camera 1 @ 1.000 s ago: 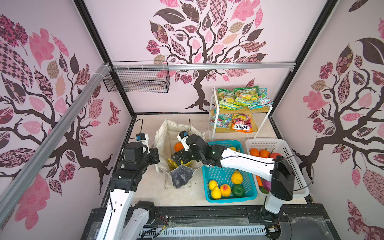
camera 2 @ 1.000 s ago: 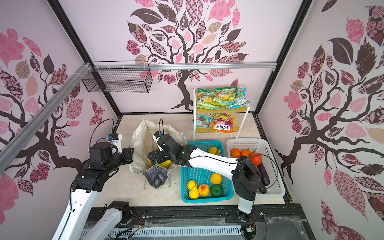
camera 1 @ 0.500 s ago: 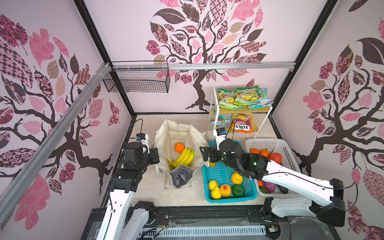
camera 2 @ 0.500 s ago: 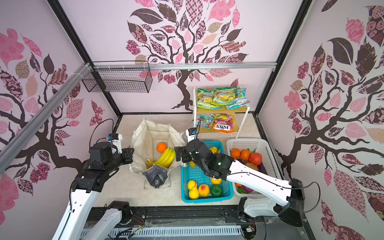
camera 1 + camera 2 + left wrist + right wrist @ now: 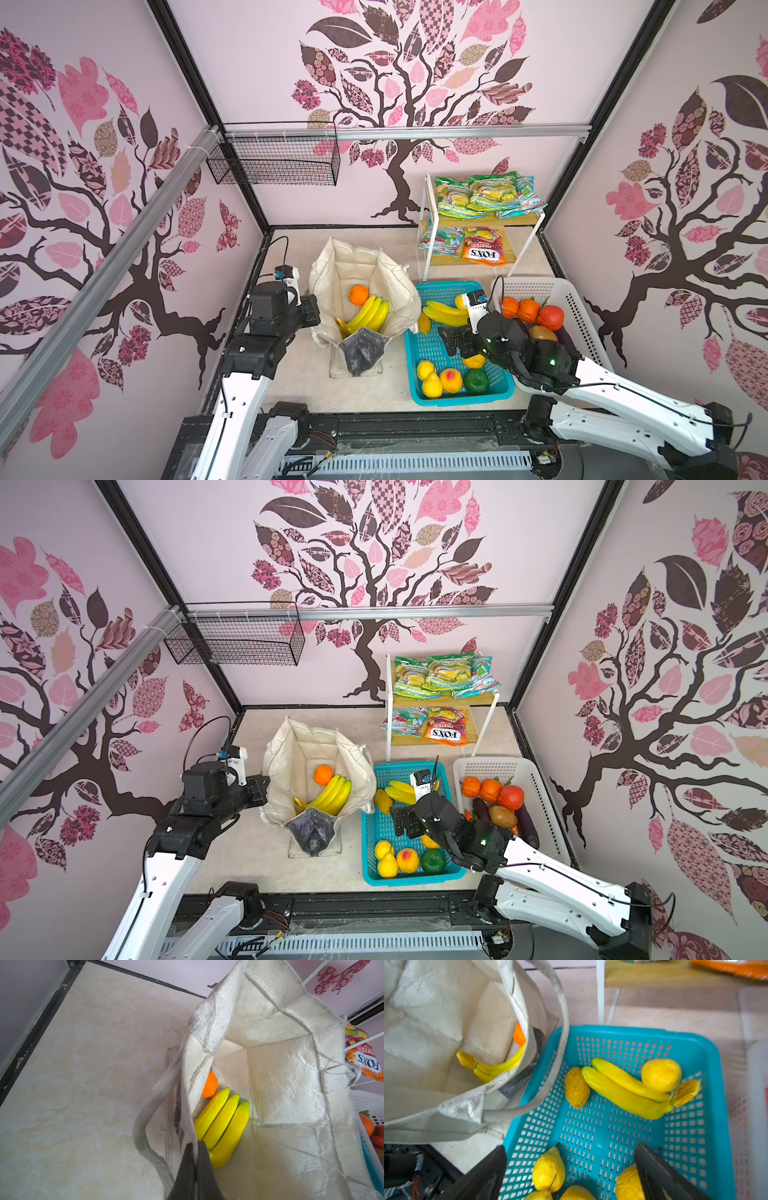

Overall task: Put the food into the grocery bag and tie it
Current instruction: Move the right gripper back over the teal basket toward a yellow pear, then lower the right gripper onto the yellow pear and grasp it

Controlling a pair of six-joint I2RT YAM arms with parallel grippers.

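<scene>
My left pincer is clenching the rim of the off-white canvas grocery bag at mid-frame, propping it open for filling, while my released right pincer is hovering over the teal plastic basket.

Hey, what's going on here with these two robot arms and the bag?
The left gripper is shut on the rim of the grocery bag, holding it open. An orange and a banana bunch already lie inside. The right gripper is open and empty above the teal basket, which holds more toy fruit. The snack packets are on the shelf, and the bag is not yet tied.
</scene>
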